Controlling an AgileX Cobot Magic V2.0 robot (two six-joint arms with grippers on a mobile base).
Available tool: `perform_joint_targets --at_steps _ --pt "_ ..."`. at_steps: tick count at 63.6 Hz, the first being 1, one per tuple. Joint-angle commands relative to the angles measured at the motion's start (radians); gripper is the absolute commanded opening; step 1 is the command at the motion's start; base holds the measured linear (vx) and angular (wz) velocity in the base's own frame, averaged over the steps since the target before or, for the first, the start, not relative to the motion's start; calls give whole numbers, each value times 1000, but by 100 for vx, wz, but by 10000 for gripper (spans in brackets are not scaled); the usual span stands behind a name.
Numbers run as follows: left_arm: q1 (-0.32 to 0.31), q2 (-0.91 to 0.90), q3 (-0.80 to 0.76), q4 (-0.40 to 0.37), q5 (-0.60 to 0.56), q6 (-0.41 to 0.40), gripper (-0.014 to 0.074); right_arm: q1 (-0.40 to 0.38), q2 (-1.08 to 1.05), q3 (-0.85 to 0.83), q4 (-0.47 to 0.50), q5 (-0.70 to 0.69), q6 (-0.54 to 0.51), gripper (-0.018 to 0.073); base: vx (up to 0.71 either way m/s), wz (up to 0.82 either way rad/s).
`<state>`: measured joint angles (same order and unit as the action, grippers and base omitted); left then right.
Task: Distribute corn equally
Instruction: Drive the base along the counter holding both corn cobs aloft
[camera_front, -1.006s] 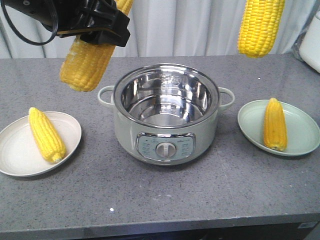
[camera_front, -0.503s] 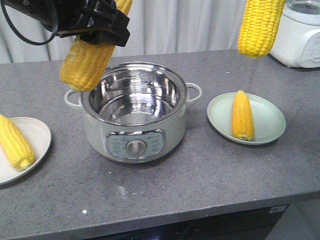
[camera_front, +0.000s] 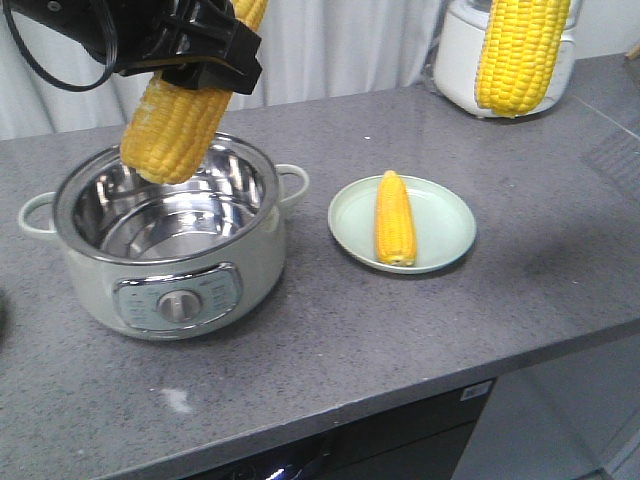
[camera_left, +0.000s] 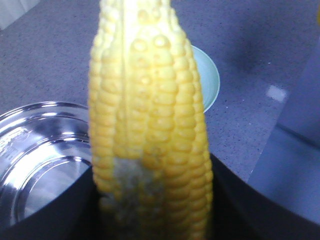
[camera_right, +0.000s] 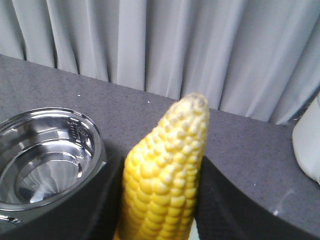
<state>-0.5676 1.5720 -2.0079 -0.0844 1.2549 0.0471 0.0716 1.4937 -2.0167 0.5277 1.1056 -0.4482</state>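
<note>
At the left end effector: clamped on the left-held corn, whose tip hangs above the empty pot.
To its right, on the desk: green plate bearing the plated corn, now nearer frame centre.
Right end effector: clamped on the right-held corn, held high.
Change: white plate gone from view; delivery likely starts at the green plate.

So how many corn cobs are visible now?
3: left cob in left gripper above the pot, right cob in right gripper, third cob on the green plate. Others may be off-frame.
</note>
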Motion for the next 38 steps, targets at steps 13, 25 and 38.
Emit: perform_joint_targets --at_steps 13,25,38 --pt "-3 -39 -31 -9 -53 -4 -6 -4 -34 -25 27 -63 -2 -1 0 -27" --pt "-3 -39 -31 -9 -53 -4 -6 -4 -34 -25 27 -63 -2 -1 0 -29" --pt "-3 -39 -31 -9 -53 -4 -6 -4 -34 -25 27 -63 -2 -1 -1 -33"
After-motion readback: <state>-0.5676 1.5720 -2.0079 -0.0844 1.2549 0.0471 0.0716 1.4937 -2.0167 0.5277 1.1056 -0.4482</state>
